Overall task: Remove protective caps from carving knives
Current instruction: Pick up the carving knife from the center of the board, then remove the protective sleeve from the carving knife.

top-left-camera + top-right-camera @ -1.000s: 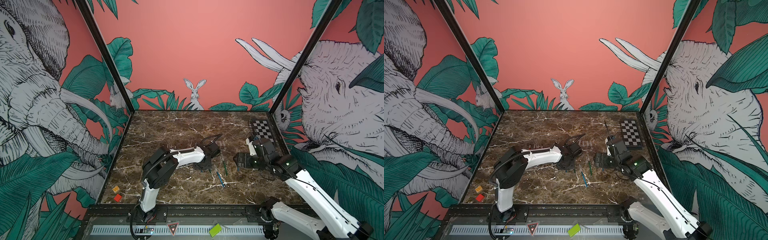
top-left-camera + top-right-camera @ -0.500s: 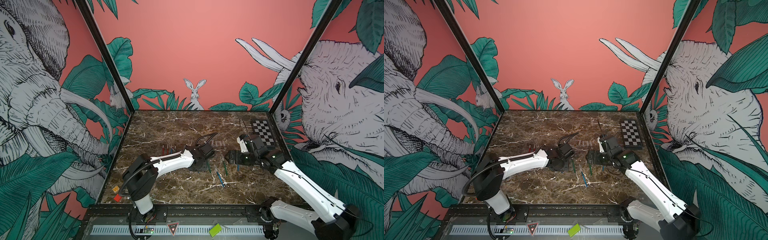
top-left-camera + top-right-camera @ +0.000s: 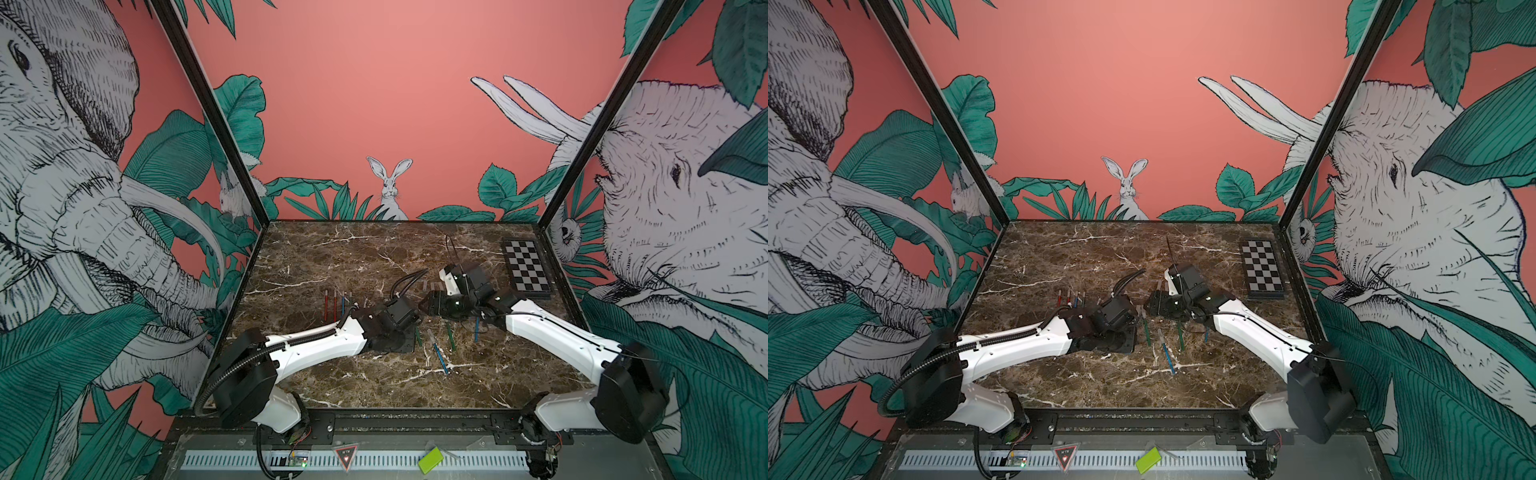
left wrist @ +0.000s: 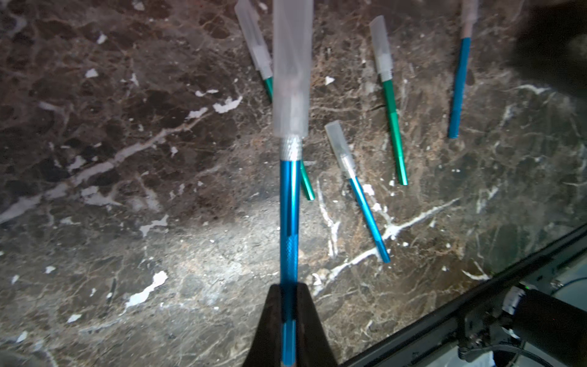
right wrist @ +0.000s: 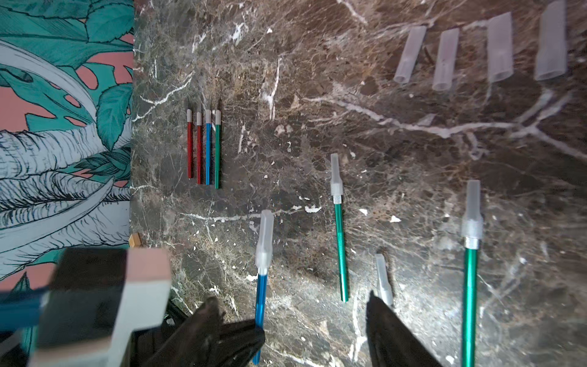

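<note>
My left gripper [image 4: 288, 305] is shut on the handle of a blue carving knife [image 4: 289, 203], whose protective cap [image 4: 292, 63] is still on its tip. In the right wrist view the same capped knife [image 5: 261, 295] lies between the spread fingers of my right gripper [image 5: 292, 321], which is open and grips nothing. In both top views the two grippers meet at mid-table, left [image 3: 413, 318] and right [image 3: 428, 305]. Several capped knives lie near them, among them a green one [image 5: 340, 248], another green one [image 5: 470, 286] and a blue one [image 4: 368, 216].
Several uncapped knives [image 5: 203, 149] lie in a row toward the left wall, also seen in a top view [image 3: 337, 305]. Several loose caps [image 5: 444, 60] lie in a line farther back. A checkerboard [image 3: 527, 270] sits at the back right. Walls close in the table [image 3: 1059, 257].
My right gripper has moved left toward the left gripper, and its jaws have narrowed. The left gripper has risen, still holding the blue knife.
</note>
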Motion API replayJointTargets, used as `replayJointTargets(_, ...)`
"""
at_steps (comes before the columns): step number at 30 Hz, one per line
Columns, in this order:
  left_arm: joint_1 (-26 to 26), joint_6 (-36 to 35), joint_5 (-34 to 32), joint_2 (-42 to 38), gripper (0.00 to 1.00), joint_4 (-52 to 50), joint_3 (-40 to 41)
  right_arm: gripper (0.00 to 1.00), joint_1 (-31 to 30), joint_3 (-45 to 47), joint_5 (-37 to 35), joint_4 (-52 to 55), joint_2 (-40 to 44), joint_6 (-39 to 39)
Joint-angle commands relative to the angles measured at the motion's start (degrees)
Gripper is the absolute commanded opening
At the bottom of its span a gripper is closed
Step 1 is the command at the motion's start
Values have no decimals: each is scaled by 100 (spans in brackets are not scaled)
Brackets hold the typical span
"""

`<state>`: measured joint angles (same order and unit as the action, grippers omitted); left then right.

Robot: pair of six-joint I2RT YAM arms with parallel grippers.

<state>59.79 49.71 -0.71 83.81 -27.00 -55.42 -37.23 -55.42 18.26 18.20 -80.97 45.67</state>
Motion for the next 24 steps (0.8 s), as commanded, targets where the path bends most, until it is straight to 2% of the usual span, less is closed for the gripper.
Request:
replayJointTargets(1,103,-66,10,-174,0,171,14,59,-104,-134,20,-482,-231,314)
replayJointTargets(12,138,-50,-70,-151,0,112,-34,41,-230,-136,-106,-667,-472,478)
replayJointTargets(14,137,-49,-78,-149,0,91,-65,35,-232,-122,-117,-718,-499,499)
replayJointTargets(24,156,-10,-70,-168,0,145,-36,27,-240,-127,43,-1004,-701,539)
